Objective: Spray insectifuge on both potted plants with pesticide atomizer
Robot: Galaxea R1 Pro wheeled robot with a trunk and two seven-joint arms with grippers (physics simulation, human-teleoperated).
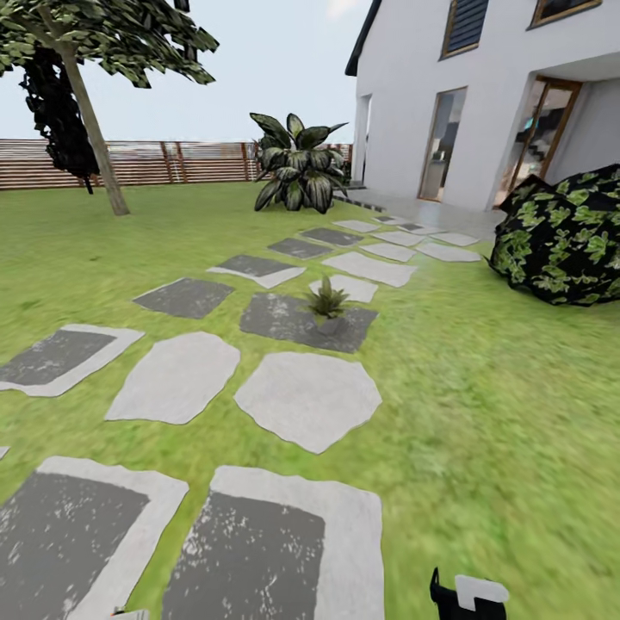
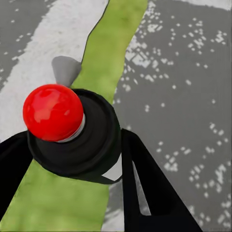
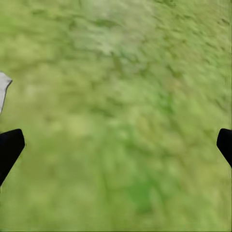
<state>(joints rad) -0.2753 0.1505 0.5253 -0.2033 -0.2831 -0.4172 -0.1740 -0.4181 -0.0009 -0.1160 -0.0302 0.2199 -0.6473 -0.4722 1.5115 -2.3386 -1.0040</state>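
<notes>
One small potted plant (image 1: 327, 301), a rosette of pointed olive leaves, stands on a dark stepping stone (image 1: 293, 320) a few stones ahead in the head view. The second plant is out of view. My left gripper (image 2: 72, 145) is shut on the pesticide atomizer (image 2: 99, 137), seen end-on as a dark round body with a red knob, its black fingers (image 2: 145, 188) on either side, above a grass strip between two stones. My right gripper (image 3: 116, 145) is open over bare lawn, and its white-and-black tip (image 1: 469, 596) pokes in at the head view's lower edge.
Flat grey stepping stones (image 1: 306, 398) run across the lawn toward a white house (image 1: 482, 95). A big dark-leaved shrub (image 1: 297, 176) stands by the path's far end, a speckled bush (image 1: 564, 237) at right, a tree (image 1: 95, 129) and a brown slatted fence (image 1: 172, 162) behind.
</notes>
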